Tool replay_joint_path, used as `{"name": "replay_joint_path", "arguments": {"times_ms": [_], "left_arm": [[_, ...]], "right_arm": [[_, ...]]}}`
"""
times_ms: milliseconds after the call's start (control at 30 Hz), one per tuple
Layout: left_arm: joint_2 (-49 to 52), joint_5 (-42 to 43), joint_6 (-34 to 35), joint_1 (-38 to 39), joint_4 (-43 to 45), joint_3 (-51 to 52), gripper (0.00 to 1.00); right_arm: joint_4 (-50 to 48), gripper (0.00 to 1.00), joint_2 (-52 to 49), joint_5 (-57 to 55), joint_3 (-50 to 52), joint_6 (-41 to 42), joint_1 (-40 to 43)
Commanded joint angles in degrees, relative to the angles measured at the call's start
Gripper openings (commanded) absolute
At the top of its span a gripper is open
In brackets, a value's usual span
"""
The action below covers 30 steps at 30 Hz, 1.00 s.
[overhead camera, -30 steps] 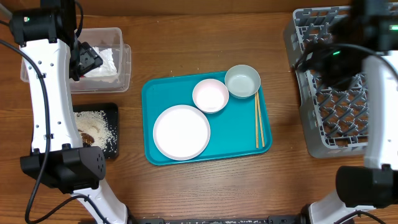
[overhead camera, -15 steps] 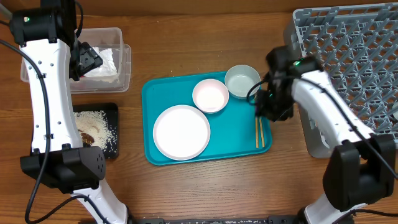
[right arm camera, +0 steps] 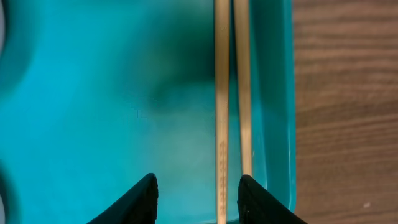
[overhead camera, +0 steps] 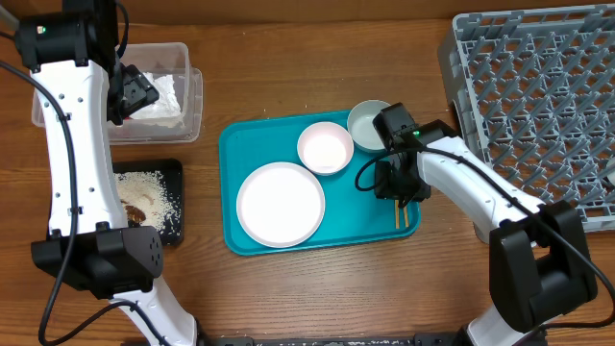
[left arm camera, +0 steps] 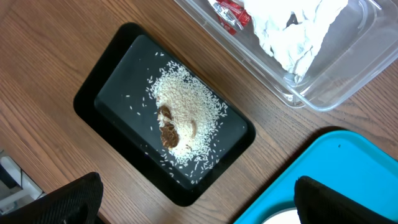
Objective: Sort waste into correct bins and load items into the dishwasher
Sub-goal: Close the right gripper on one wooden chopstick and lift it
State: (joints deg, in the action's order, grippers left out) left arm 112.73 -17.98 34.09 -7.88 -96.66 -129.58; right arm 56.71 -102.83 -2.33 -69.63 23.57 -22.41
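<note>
No lettering, brand, number or sign is readable anywhere; the print on the red snack wrapper point(left arm camera: 229, 12) is blurred.

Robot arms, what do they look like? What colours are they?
Both the left arm and right arm are white tubes with chunky black joints, thin black cables looping alongside, and a tiny green light on the right one. The left tool and right tool end in black, rounded fingers.

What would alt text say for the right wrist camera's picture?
Two thin wooden chopsticks lie side by side near the right rim of a teal tray, seen from above. The right gripper has its dark fingers apart at the bottom, the chopsticks running toward the gap between them.
</note>
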Motion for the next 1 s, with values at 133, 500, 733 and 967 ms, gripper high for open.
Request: {"name": "replay_joint_path", "arguments": {"times_ms": [133, 500, 733, 967], "left_arm": [[-1.07, 0.02, -0.68, 0.17, -0.11, -0.98, 1.0], [-1.07, 0.02, -0.68, 0.17, -0.11, -0.98, 1.0], [-1.07, 0.02, -0.68, 0.17, -0.11, -0.98, 1.0], [-1.07, 0.02, -0.68, 0.17, -0.11, -0.98, 1.0]], "right_arm": [[-3.02, 0.43, 0.02, -2.36, 1.33, 0.94, 0.24], [-7.48, 0.41, -0.07, -1.9, 4.92, 1.79, 0.24], [-10.05, 0.41, -0.07, -1.81, 6.54, 1.81, 0.24], [-10.45, 0.41, -0.13, -1.66, 6.6, 1.81, 0.24]]}}
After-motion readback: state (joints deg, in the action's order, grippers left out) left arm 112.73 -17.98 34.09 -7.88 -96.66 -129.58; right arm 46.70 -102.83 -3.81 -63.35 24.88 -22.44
